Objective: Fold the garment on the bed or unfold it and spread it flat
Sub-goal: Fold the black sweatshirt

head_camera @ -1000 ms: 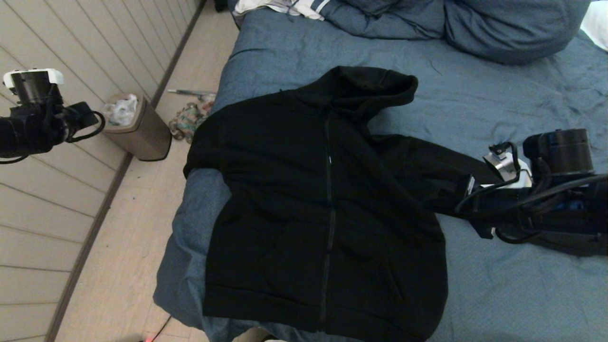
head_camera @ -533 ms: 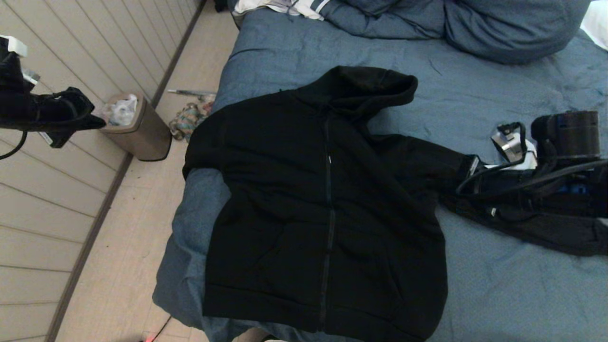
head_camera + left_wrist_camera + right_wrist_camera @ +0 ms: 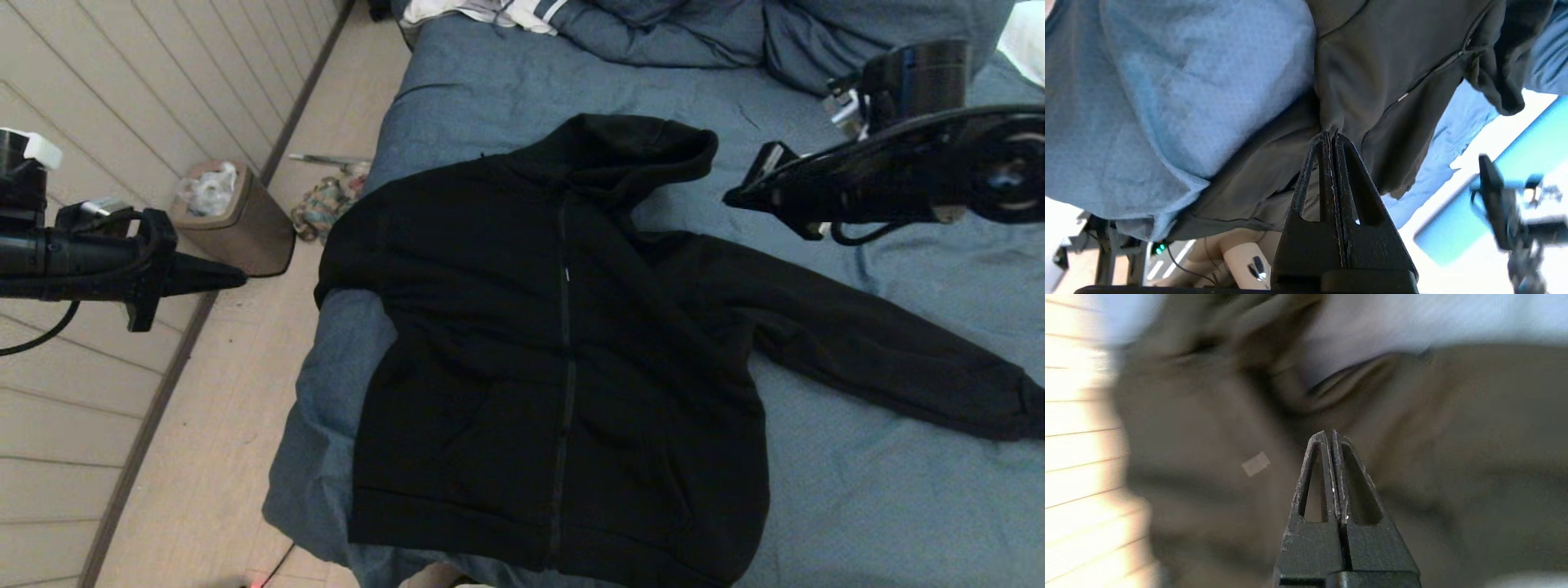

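Right gripper (image 3: pixel 735 194) off sleeve, now lifted beside hood, fingers clenched, empty. Left gripper (image 3: pixel 233 280) clenched, left of garment (image 3: pixel 522 359). Sleeve spread; unfolding near done.

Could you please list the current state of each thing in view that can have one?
garment: spread flat on its back, zipped up, one sleeve stretched out to the robot's right, held by neither gripper.
bed: covered by a wrinkled blue duvet.
left gripper: fingers shut, empty, off the bed's left edge over the floor.
right gripper: fingers shut, empty, raised near the hood.
bin: open, lined with a bag, standing on the floor.
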Tool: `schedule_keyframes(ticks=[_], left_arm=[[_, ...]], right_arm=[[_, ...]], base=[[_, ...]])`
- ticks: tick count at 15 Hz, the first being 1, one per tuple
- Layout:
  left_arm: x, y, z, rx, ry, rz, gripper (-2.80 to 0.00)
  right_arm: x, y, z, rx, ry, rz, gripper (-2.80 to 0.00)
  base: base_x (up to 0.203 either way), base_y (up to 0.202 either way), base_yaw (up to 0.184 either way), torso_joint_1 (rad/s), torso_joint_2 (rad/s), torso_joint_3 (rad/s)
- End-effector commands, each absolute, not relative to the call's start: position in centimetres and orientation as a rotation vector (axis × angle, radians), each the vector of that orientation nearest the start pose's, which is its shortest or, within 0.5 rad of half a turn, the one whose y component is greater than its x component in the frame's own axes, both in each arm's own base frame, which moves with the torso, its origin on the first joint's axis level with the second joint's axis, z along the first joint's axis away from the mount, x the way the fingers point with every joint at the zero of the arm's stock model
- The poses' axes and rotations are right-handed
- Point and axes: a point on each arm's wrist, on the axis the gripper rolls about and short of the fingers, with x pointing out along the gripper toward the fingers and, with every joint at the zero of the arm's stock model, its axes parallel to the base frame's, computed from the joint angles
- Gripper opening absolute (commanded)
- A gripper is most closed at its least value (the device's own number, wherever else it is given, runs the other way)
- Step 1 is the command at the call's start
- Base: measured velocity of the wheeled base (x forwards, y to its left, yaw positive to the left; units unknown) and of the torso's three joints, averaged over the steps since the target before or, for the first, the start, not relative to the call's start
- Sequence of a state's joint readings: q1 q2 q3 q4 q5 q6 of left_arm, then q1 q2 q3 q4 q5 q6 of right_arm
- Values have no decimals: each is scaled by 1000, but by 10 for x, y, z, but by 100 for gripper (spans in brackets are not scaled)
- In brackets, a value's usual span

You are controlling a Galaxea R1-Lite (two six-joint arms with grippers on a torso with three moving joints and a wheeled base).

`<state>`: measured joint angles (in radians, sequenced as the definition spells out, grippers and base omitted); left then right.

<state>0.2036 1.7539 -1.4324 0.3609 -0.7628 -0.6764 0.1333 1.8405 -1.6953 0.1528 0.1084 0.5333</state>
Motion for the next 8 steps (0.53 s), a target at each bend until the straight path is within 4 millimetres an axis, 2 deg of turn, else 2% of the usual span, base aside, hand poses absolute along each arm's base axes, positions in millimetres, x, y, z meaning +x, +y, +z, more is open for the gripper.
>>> schedule_keyframes(ticks=[1,2,3,7,8], left_arm=[[306,46,245,-960,782,-324,-280],[308,47,240,-958,776,-329,-280],[309,47,238,-957,774,-330,-280],[306,45,230,-961,795,-331,-280],[307,43,228,-959,801,-336,-280]], right_arm=[[407,70,273,410,427,-24,-280],[418,82,259,273,448,-120,-280],[426,95,245,167,470,-135,-280],[460,127,190,25,456,-159,-280],[463,134,184,14,432,-190,-280]], base=[[0,0,0,0,0,0],[0,0,0,0,0,0],[0,0,0,0,0,0],[0,0,0,0,0,0],[0,0,0,0,0,0]])
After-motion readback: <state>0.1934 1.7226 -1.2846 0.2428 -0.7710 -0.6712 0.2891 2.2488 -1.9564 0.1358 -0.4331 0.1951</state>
